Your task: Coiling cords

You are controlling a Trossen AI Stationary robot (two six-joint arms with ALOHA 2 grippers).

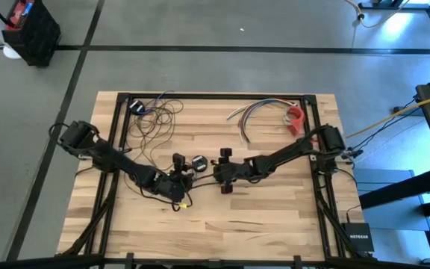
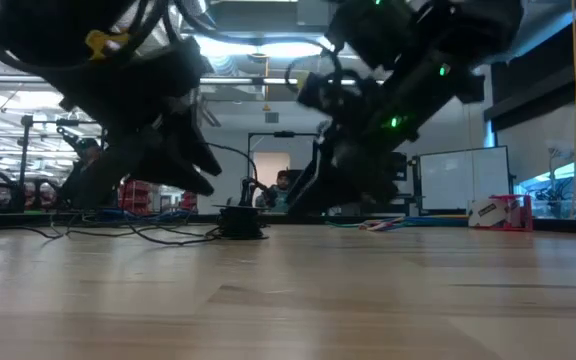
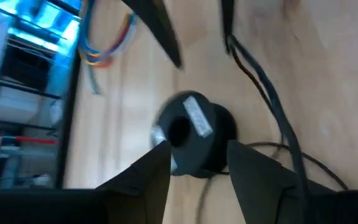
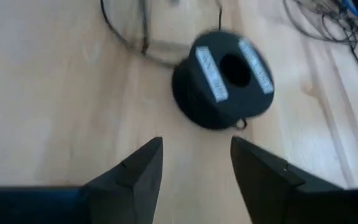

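the cord [image 1: 154, 119] lies in loose loops at the upper left of the table [image 1: 275, 209] in the high view, with a strand trailing down to the black puck [image 1: 198, 162] at centre. both arms meet there. the left gripper [image 1: 179, 161] has its fingers [image 3: 151, 174] open above and short of the puck, gripping nothing. the right gripper [image 1: 224, 170], just right of the puck, is open and empty too. the step looks like securing the puck end before winding. next, the left fingers likely need to close on the puck, then the loose loops must be gathered.
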